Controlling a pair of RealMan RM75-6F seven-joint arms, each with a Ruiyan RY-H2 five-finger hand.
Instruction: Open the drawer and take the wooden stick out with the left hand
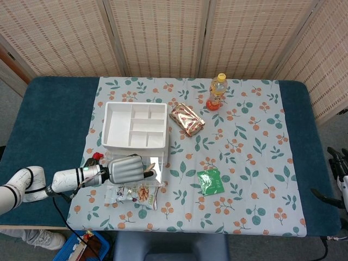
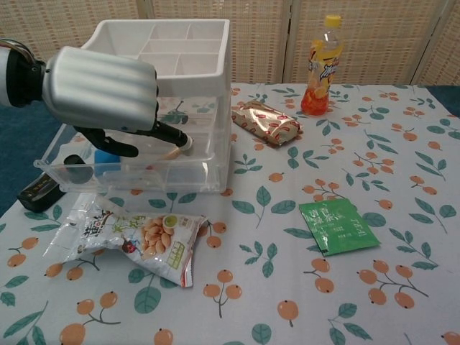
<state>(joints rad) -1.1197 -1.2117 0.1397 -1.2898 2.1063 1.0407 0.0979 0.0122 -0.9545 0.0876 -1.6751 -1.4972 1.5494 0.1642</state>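
Observation:
The white organiser (image 1: 135, 126) stands at the left of the cloth, its clear bottom drawer (image 2: 205, 169) pulled out toward me. Inside the drawer lies the wooden stick (image 2: 169, 153), slanted, only a short tan piece showing. My left hand (image 2: 100, 90) hangs over the drawer with its fingers (image 2: 172, 136) reaching down inside; one fingertip rests on the stick's upper end. The back of the hand hides whether the stick is pinched. The same hand (image 1: 126, 168) shows at the organiser's front in the head view. Part of my right hand (image 1: 338, 179) shows at the far right edge, off the table.
A snack bag (image 2: 136, 237) lies just in front of the drawer and a black object (image 2: 39, 192) at its left. A blue item (image 2: 108, 157) sits in the drawer. A gold foil pack (image 2: 269, 122), an orange drink bottle (image 2: 322, 66) and a green sachet (image 2: 338, 226) lie to the right.

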